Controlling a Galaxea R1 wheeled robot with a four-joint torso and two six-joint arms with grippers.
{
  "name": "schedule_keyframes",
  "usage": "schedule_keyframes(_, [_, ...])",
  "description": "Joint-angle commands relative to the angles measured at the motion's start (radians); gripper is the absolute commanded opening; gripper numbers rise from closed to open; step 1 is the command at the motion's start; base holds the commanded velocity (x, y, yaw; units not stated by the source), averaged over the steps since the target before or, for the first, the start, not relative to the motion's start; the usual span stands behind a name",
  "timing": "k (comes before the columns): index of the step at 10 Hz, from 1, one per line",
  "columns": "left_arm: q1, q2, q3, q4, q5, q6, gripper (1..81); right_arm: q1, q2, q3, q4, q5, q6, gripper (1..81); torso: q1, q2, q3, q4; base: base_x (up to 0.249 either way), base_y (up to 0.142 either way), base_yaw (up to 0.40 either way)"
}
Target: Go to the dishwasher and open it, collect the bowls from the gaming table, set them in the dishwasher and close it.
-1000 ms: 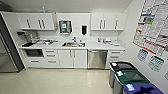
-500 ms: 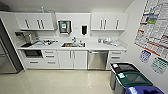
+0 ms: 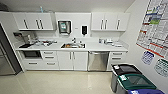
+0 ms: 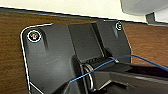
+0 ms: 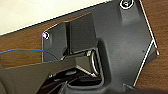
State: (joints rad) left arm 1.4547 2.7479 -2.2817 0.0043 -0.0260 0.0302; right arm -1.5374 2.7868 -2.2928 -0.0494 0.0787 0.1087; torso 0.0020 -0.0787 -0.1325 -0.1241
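Dishwasher (image 3: 98,61) faces the camera, door shut, bar handle running horizontal under the desk (image 3: 100,47); pincer states can't be told.

On each wrist we see a wide dark plate (image 4: 50,57) with rounded, pale-edged corners and round shiny fittings (image 4: 34,35). A jointed dark bar (image 5: 37,72) lies beside it, and a thin blue cable (image 4: 140,58) crosses it.
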Motion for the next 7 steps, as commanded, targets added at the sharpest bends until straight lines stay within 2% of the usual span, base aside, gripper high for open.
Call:
schedule_keyframes(1, [-0.046, -0.017, 0.016, -0.001, 0.052, 0.005, 81.1, 0.039, -0.014, 0.023, -0.013, -0.053, -0.001, 81.1, 0.0, 0.0, 0.0, 0.0, 0.107, 0.0, 0.0])
schedule_keyframes(7, [-0.044, -0.02, 0.016, -0.001, 0.052, 0.004, 81.1, 0.039, -0.014, 0.023, -0.014, -0.053, -0.001, 81.1, 0.0, 0.0, 0.0, 0.0, 0.107, 0.0, 0.0])
